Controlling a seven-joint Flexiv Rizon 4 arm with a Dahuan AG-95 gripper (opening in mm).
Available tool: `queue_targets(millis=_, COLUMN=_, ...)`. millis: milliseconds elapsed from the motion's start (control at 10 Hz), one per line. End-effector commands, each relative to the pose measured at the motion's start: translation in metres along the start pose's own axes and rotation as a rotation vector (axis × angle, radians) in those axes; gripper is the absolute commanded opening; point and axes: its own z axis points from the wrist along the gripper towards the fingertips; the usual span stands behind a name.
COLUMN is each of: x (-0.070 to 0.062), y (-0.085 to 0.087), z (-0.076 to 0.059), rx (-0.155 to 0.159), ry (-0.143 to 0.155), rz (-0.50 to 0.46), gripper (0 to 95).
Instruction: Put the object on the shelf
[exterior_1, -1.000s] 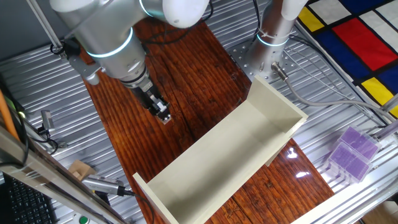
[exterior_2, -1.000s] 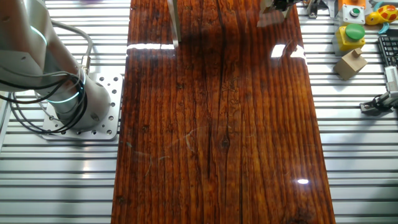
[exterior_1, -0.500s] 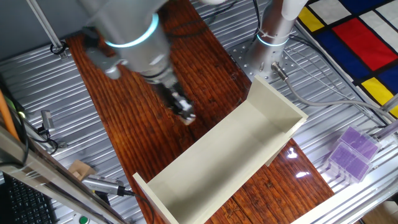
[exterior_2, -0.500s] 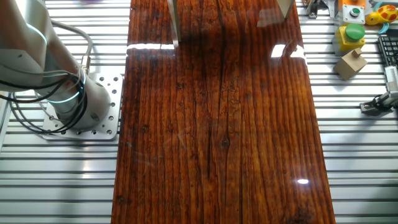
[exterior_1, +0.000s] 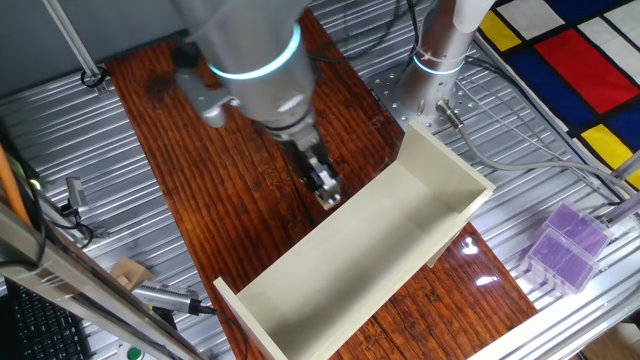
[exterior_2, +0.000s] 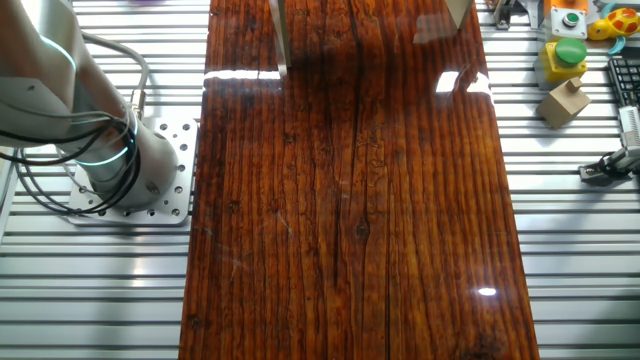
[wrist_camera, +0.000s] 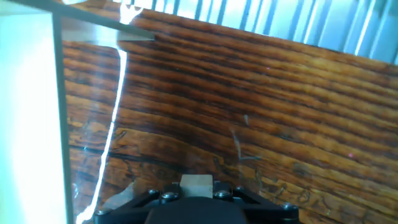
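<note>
A robot arm carries a tiny wooden cube (wrist_camera: 196, 182) toward the long cream shelf (exterior_1: 400, 215) on a dark wood surface (exterior_1: 215, 190). The claw (exterior_1: 326, 191) is pinching the cube between its tips, hanging just beside the shelf's near wall. In the hand view the cube sits squarely between the fingers. Small, stiff and very light, it likely needs only a gentle squeeze on two opposite flat faces; smooth wood could slip if gripped off-centre.

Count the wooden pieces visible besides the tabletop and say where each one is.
2. The tiny wooden cube sits between the gripper fingertips, beside the cream-white shelf. The larger pale wood block rests on the metal surface beside the table. Others may be hidden behind the arm.
</note>
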Motion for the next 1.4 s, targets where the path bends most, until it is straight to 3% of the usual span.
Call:
queue_targets(millis=100, x=-0.007, y=0.010, z=0.011, rx=0.002, ry=-0.003, rz=0.017, gripper=0.0)
queue_targets(millis=400, x=-0.012, y=0.020, z=0.026, rx=0.003, ry=-0.014, rz=0.034, gripper=0.0)
queue_targets(millis=600, x=-0.012, y=0.021, z=0.030, rx=0.005, ry=-0.029, rz=-0.012, gripper=0.0)
queue_targets(millis=700, x=-0.012, y=0.020, z=0.031, rx=0.009, ry=-0.029, rz=-0.042, gripper=19.0)
queue_targets(millis=800, x=-0.011, y=0.019, z=0.031, rx=0.008, ry=-0.032, rz=-0.058, gripper=57.0)
queue_targets(millis=900, x=-0.011, y=0.018, z=0.032, rx=0.009, ry=-0.033, rz=-0.068, gripper=76.0)
queue_targets(millis=1200, x=-0.010, y=0.017, z=0.030, rx=0.007, ry=-0.033, rz=-0.082, gripper=76.0)
queue_targets(millis=1400, x=-0.007, y=0.011, z=0.021, rx=0.000, ry=-0.031, rz=-0.093, gripper=76.0)
